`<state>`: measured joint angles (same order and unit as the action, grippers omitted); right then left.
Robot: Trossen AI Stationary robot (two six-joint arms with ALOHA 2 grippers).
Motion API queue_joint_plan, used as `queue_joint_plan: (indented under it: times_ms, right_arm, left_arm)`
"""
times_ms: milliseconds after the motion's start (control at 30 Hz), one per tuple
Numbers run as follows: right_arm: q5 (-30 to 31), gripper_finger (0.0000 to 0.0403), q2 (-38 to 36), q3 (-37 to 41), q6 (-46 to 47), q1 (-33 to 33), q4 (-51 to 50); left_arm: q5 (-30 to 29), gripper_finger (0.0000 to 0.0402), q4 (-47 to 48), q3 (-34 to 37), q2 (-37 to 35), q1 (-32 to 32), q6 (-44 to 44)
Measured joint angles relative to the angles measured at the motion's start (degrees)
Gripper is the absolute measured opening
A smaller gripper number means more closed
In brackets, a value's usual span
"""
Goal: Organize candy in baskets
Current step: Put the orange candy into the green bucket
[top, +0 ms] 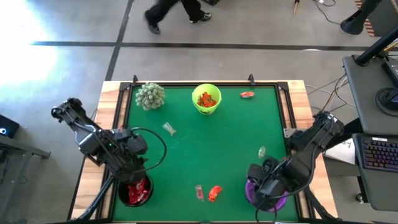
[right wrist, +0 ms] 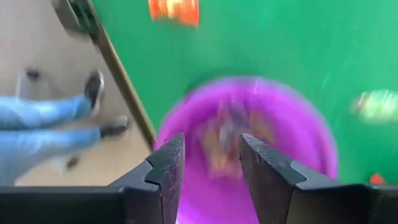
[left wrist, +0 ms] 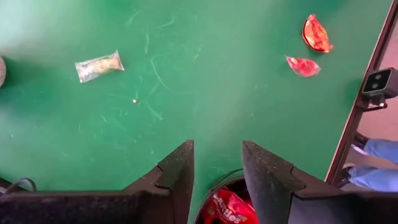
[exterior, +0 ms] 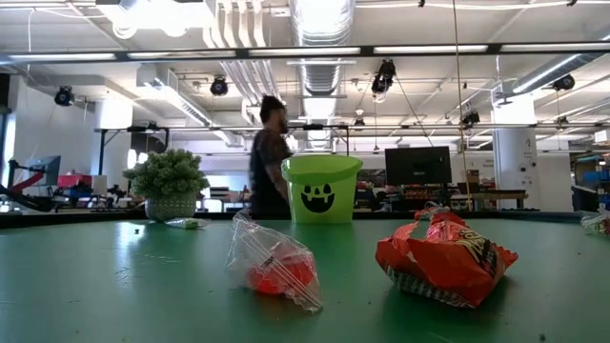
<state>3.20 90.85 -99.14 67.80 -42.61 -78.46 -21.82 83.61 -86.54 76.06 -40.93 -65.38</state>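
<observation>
The lime green basket (top: 207, 99) with orange candy stands at the far middle of the table. My left gripper (left wrist: 217, 180) hangs open above the black basket (left wrist: 227, 208), which holds red candy. My right gripper (right wrist: 211, 168) hangs open above the purple basket (right wrist: 298, 143); the candy inside it is blurred. Loose candy lies on the table: a clear-wrapped red piece (exterior: 274, 262) and an orange packet (exterior: 443, 257) near the front edge, a pale piece (top: 168, 129) at mid left, a greenish piece (top: 262, 151) at the right and a red piece (top: 247, 94) at the far right.
A spiky pale-green plant (top: 150, 96) stands at the far left corner. The green table has a raised black frame (top: 298, 106). A camera (left wrist: 378, 84) is fixed at the front edge. A person (top: 174, 12) walks beyond the far edge, and a person's legs (right wrist: 37, 124) show beside the table.
</observation>
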Motion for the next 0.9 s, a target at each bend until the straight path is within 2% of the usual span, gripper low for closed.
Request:
queue_joint_plan:
  times_ms: [100,200,300,367,500,667,900]
  right_arm:
    - [8.41,0.0145,0.00,-1.94,-4.31,0.70,1.88]
    - [14.73,0.0142,0.00,-2.64,-12.63,1.47,4.93]
    - [16.82,0.0141,0.00,-2.76,-20.25,3.14,8.43]
    - [17.75,0.0142,0.00,-2.76,-20.75,4.03,10.30]
    - [17.64,0.0141,0.04,-2.50,-21.47,5.59,14.81]
    - [11.29,0.0144,2.01,-2.33,-27.92,8.62,21.65]
    - [10.29,0.0128,6.59,-2.41,-39.55,11.39,30.70]
  left_arm:
    - [0.02,0.0117,0.00,0.00,0.40,0.00,1.64]
    - [0.00,0.0117,-0.04,0.00,0.67,0.00,3.57]
    - [0.00,0.0117,-0.07,0.00,0.78,0.00,4.98]
    - [0.00,0.0117,-0.07,0.00,0.78,0.00,5.16]
    - [0.00,0.0117,-0.07,0.00,0.78,-0.02,6.92]
    - [-0.02,0.0117,-0.08,0.00,0.78,-0.08,7.28]
    - [-0.02,0.0117,0.00,0.00,0.78,-0.66,9.40]
